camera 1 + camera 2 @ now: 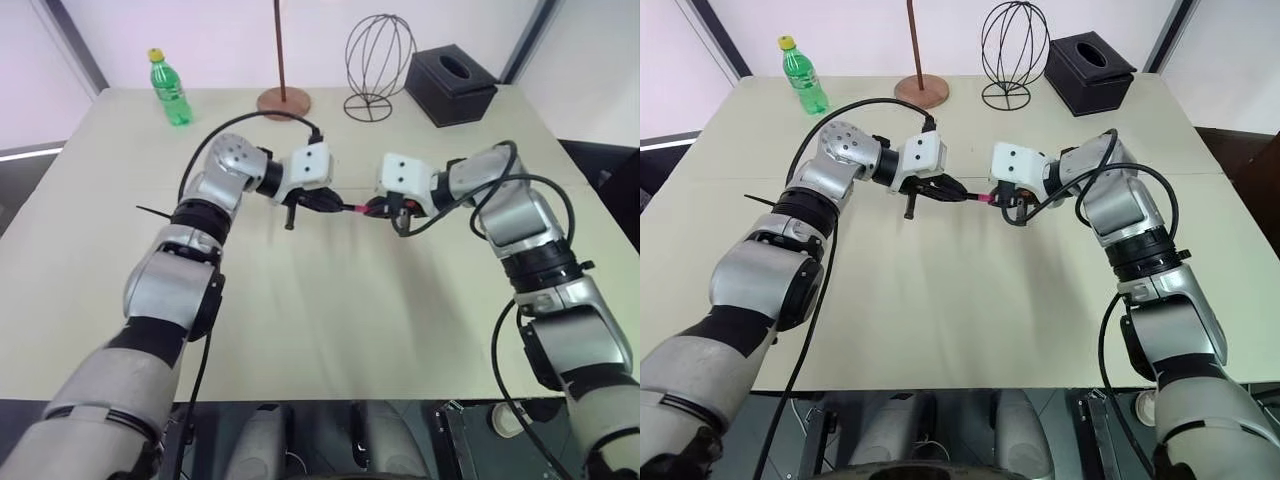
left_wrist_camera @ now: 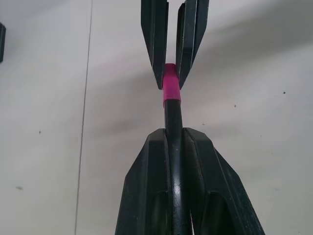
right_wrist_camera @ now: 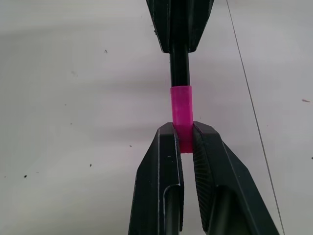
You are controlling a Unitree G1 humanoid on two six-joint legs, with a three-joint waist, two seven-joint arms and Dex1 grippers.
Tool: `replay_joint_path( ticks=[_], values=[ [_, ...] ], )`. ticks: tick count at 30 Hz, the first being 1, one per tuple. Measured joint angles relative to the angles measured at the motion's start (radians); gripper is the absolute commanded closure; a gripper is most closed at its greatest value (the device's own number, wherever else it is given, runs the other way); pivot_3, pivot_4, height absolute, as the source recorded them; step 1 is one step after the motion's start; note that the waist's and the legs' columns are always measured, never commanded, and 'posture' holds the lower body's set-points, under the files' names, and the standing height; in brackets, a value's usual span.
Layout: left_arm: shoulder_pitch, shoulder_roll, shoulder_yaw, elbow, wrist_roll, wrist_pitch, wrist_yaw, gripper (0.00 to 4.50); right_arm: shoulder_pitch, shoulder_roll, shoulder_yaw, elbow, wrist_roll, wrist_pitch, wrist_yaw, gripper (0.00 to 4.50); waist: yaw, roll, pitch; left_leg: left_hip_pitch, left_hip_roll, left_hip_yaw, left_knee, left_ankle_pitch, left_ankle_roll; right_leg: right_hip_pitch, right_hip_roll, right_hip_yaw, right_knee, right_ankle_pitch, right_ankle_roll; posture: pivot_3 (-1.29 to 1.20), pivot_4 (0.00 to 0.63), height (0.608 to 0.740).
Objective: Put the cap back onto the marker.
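Right gripper (image 3: pixel 182 142) clamped on the cap (image 3: pixel 181 117); left gripper (image 2: pixel 172 139) clamped on the marker (image 2: pixel 172 122). Both are held above the table (image 1: pixel 330 330), tip to tip. Marker's long axis runs straight into the cap, which looks at least partly on. I judge any remaining push goes along that line; tilt would jam it.

Left pincer (image 1: pixel 958 192) grips marker (image 1: pixel 962 195); right pincer (image 1: pixel 997 199) pinches cap (image 1: pixel 985 200) on marker tip, above table (image 1: pixel 940 300).

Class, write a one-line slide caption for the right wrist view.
Right gripper holds the pink cap seated on the black marker.
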Motion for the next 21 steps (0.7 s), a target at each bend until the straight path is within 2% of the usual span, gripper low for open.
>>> replay_joint_path(
  ticks=[7,21],
  values=[
    [0.0,0.003,-0.032,0.0,0.024,-0.097,0.043,4.48,0.0,-0.004,-0.002,0.002,0.0,0.011,0.006,4.41,0.0,0.0,0.0,0.0,0.0,0.0,0.0,0.0,0.0,0.0,0.0,0.0,0.0,0.0,0.0,0.0,0.15,0.74],
    [0.0,0.005,-0.034,0.004,0.023,-0.103,0.044,4.48,0.0,0.0,-0.008,0.011,0.017,0.029,0.006,4.41,0.0,0.0,0.0,0.0,0.0,0.0,0.0,0.0,0.0,0.0,0.0,0.0,0.0,0.0,0.0,0.0,0.15,0.74]
  ],
)
